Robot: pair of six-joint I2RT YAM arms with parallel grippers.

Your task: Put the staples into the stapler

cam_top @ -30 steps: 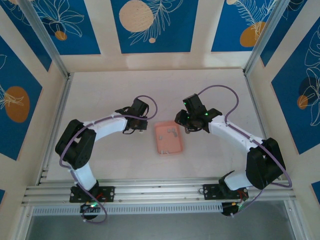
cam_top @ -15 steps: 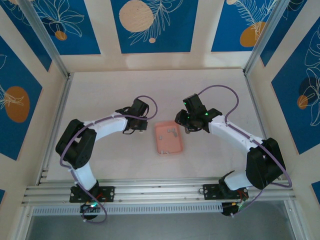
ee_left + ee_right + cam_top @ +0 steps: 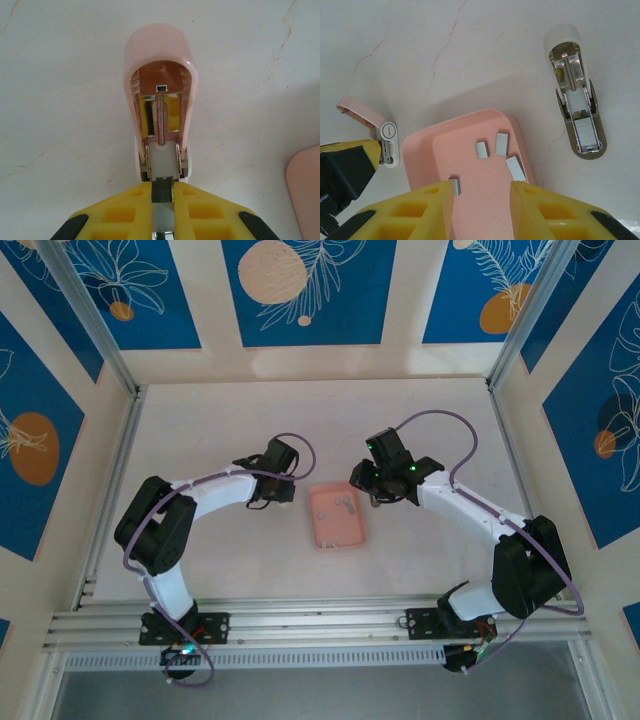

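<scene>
The pink stapler lies on the table with its lid swung open, showing the spring and the channel. My left gripper is shut on its rear end. In the right wrist view the same stapler shows at the left edge. Several small grey staples lie loose in the salmon-pink tray. One strip lies right at the tip of the left finger. My right gripper hangs open just over the tray, nothing between its fingers. From the top camera the tray sits between the left gripper and the right gripper.
A second stapler, white and silver, lies open on the table beyond the tray on the right. The tray's corner lies close to the right of the pink stapler. Walls enclose the pale table on three sides.
The left arm has stayed almost still with the stapler. The right arm holds still over the tray.
</scene>
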